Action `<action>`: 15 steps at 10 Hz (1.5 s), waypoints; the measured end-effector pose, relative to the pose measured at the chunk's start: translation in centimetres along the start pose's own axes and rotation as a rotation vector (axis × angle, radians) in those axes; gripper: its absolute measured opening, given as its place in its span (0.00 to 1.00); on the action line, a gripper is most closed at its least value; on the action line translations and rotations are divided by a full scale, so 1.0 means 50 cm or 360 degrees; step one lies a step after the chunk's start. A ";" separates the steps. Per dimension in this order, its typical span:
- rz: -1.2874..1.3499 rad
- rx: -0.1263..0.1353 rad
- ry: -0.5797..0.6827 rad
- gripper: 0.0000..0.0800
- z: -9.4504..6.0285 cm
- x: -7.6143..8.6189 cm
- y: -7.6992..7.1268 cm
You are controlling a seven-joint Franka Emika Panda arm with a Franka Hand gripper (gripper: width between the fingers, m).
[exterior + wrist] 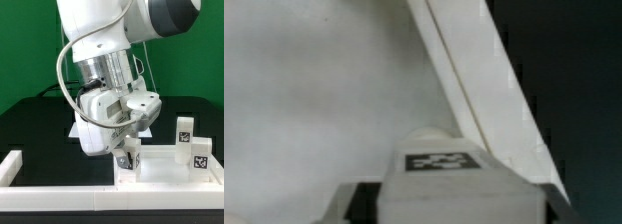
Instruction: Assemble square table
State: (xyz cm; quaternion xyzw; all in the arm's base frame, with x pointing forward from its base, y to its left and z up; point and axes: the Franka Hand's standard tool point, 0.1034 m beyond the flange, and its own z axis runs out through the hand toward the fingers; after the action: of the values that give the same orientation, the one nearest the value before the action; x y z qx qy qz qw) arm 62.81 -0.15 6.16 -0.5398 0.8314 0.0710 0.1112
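**Claw Over Tabletop Corner**

Exterior view: my gripper (124, 150) hangs over the square tabletop (160, 170) at 5 o'clock; two legs (184, 134) stand upright at 3 o'clock; black table, green backdrop.

Wrist view: one tagged leg (445, 165) between my fingers, long axis toward 12 o'clock. Clamping state: clamped.

**The arm reaches down**

The big white arm (105, 40) bends low, wrist tilted. Its gripper (127, 152) points down toward the exterior view's right. The two fingers (122, 158) sit on each side of a small leg (130, 153). How tight they squeeze is unclear.
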 end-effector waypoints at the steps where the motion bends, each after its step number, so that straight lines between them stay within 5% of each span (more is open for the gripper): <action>1: -0.0089 -0.0009 0.0009 0.46 0.000 -0.003 0.002; 2: -0.0245 -0.0035 0.0050 0.70 -0.004 -0.017 0.011; 6: -0.0958 -0.0071 0.0105 0.81 -0.001 -0.037 0.023; 8: -0.1514 -0.0166 0.0205 0.81 -0.002 -0.026 0.021; 11: -0.2354 -0.0217 0.0244 0.81 -0.012 -0.001 0.001; 14: -0.2356 -0.0198 0.0253 0.79 -0.009 -0.003 0.001; 15: -0.2289 -0.0191 0.0255 0.58 -0.008 -0.003 0.001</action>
State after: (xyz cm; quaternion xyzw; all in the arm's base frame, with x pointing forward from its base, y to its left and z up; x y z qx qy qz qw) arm 62.78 -0.11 6.59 -0.9617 0.2711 -0.0139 0.0392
